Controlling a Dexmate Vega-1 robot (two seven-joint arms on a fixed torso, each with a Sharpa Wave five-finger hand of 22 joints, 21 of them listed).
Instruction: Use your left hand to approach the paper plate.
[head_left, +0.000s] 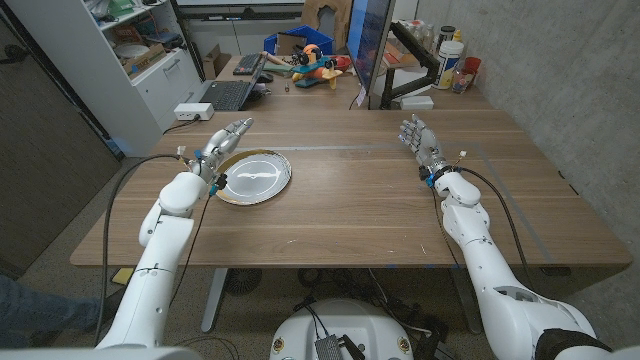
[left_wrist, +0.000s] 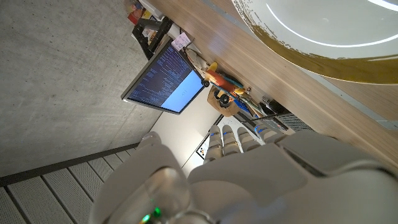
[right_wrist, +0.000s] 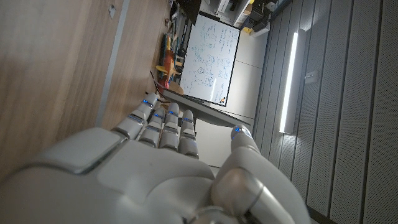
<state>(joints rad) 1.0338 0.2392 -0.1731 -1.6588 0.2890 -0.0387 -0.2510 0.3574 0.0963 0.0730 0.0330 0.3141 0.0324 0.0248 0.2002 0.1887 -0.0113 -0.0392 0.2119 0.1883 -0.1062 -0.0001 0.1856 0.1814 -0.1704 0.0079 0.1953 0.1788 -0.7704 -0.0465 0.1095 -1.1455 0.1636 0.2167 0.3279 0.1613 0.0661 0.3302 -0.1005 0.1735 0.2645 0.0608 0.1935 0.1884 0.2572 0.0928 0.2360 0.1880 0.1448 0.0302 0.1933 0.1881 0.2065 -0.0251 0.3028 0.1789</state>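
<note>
Wood, foil-like sheen and white plastic

The bench (head_left: 340, 215) was matt brown wood with visible grain. The paper plate (head_left: 254, 178) looked glossy and silvery, its rim gold-toned in the left wrist view. Each robot hand (head_left: 222, 140) wore smooth white plastic shells.

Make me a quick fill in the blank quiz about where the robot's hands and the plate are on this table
1. The paper plate lies nearest the robot's ____ hand.
2. The left hand is beside the plate and holds ____.
3. The right hand, fingers apart, is over the ____ table.
4. Beyond the table's far edge stands an open ____ with a dark keyboard.

Missing words: left; nothing; wooden; laptop
</note>
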